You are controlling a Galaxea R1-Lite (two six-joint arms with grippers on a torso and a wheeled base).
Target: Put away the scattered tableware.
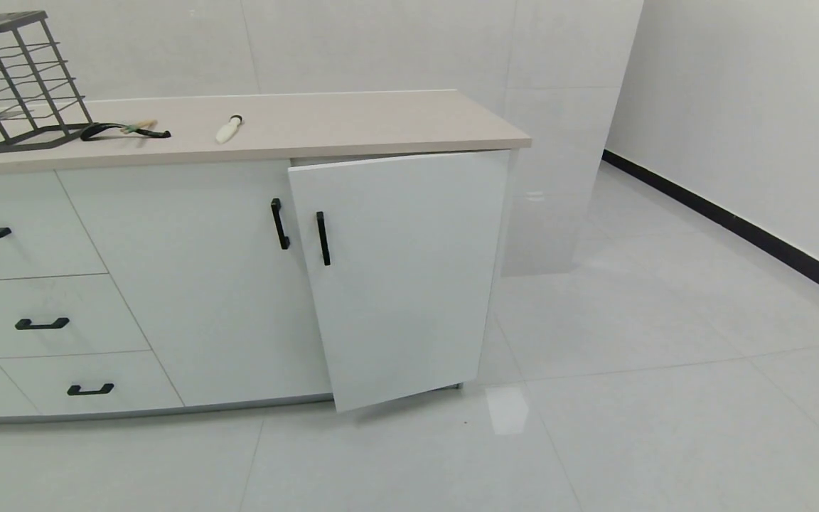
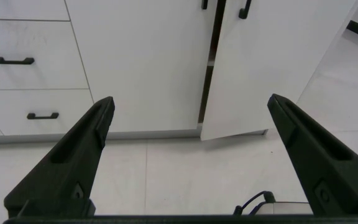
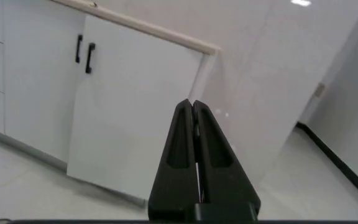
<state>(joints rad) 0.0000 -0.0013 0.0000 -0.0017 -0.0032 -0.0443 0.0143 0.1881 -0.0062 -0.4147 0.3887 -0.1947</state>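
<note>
The left gripper [image 2: 191,102] held its fingers wide apart and empty, while the right gripper [image 3: 192,106] had its fingers together on nothing. Beyond them the white cabinet door [image 1: 399,270] stood ajar. Farther off, on the beige countertop [image 1: 381,121], the small white-handled utensil [image 1: 228,129] and the black wood-handled utensil [image 1: 125,130] lay loose beside the dark wire rack [image 1: 22,78]. Putting away seemed not yet begun.

A white cabinet [image 1: 189,284] is standing against the tiled wall [image 1: 381,43], carrying a beige table top [image 1: 352,121]. Its right door [image 1: 402,277] is hanging ajar, black-handled drawers [image 1: 40,320] sitting at its left. Glossy floor tiles [image 1: 630,427] are spreading before it; a black baseboard [image 1: 736,227] is running to its right.
</note>
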